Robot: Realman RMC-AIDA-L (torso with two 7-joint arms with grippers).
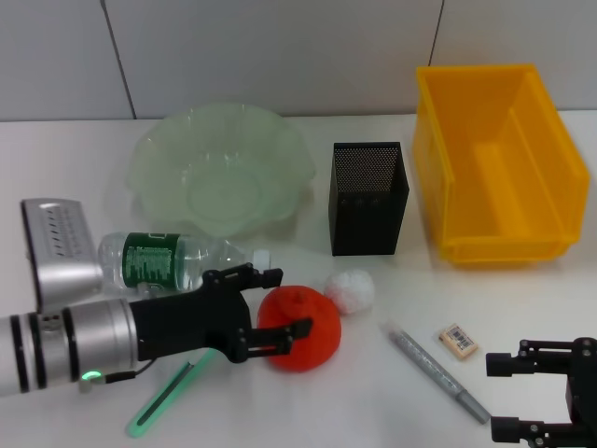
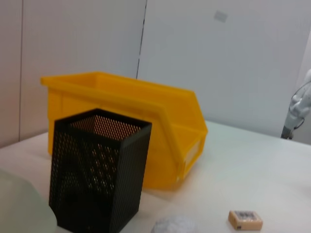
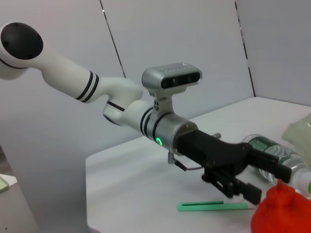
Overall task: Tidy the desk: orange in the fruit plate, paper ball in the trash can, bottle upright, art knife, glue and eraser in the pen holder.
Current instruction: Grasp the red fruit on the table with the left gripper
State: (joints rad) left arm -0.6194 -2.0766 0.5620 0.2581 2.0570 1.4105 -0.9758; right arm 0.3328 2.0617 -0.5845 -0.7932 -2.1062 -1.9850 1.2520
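Nothing sorted yet: left gripper (image 1: 280,303) spread around orange (image 1: 303,329), not clamped, plate (image 1: 154,149) at 11 o'clock; bottle (image 1: 177,259) down, right gripper (image 1: 508,397) open, idle.

The white table (image 1: 522,317) carries a green glass plate (image 1: 224,168), mesh pen holder (image 1: 368,198), yellow bin (image 1: 494,163), lying bottle (image 1: 177,259), orange (image 1: 300,328), paper ball (image 1: 351,290), eraser (image 1: 458,341), glue (image 1: 438,371) and green stick (image 1: 163,399).

Our left arm reaches in from the left, low over the table, its left gripper (image 1: 276,303) spread wide with fingers parted. Our right gripper (image 1: 511,397) rests at the near right corner, fingers apart too.
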